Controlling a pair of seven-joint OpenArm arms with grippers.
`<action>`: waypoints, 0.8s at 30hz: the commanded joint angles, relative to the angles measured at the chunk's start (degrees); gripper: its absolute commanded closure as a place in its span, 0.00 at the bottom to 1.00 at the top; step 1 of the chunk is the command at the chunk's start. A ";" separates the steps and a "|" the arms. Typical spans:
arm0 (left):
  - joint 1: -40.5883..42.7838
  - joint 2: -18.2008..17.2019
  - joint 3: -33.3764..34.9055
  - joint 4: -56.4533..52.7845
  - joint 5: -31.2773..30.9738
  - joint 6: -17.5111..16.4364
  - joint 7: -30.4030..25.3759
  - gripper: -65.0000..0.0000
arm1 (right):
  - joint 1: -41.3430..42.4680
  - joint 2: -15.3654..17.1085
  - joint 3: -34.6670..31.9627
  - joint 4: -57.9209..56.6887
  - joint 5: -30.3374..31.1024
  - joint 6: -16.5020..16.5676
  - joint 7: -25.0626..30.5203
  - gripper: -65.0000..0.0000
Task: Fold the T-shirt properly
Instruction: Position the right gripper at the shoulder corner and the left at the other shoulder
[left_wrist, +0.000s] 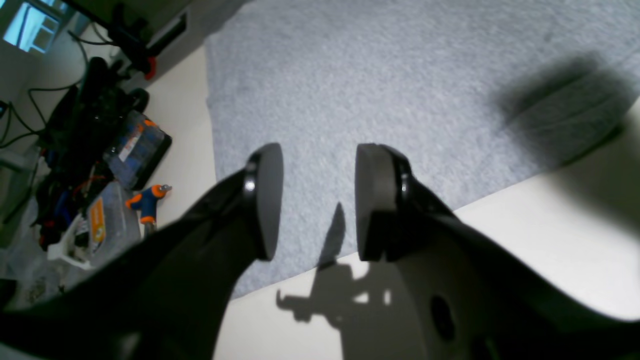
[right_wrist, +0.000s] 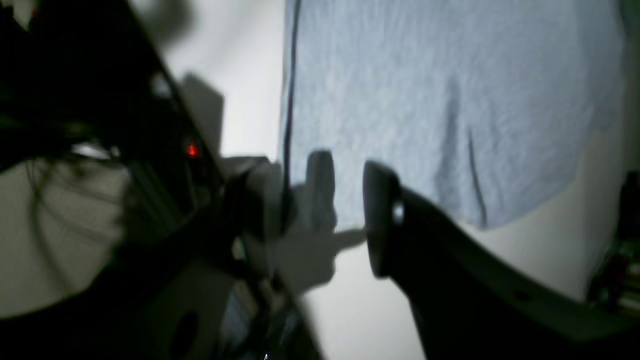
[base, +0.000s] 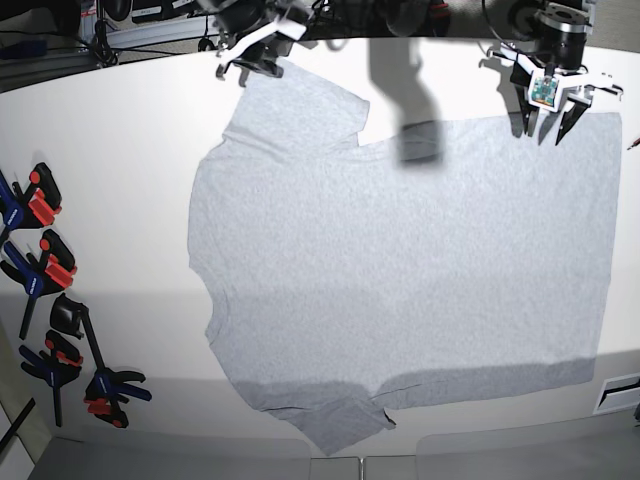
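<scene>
T-shirt is lying spread flat, plain side up, on the white table. Left end effector is hovering at its far hem corner, jaws spread, empty. Right end effector is hanging spread over the far sleeve.

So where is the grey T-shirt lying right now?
In the base view the light heather-grey cotton T-shirt lies spread flat across the middle of the white table, with a row of blue-and-red clamps to its left.
</scene>
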 joint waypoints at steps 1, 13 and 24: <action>0.35 -0.48 -0.28 0.96 0.37 0.76 -1.33 0.67 | 0.33 0.35 -0.24 0.46 -0.66 -1.42 0.52 0.57; 0.33 -0.48 -0.28 0.96 0.37 0.79 -1.36 0.67 | 0.96 0.33 -1.25 -0.17 5.27 1.11 -0.70 0.51; 0.35 -0.46 -0.28 0.96 0.37 0.79 -1.33 0.67 | 5.84 0.35 -1.25 -1.14 10.97 2.03 -2.23 0.52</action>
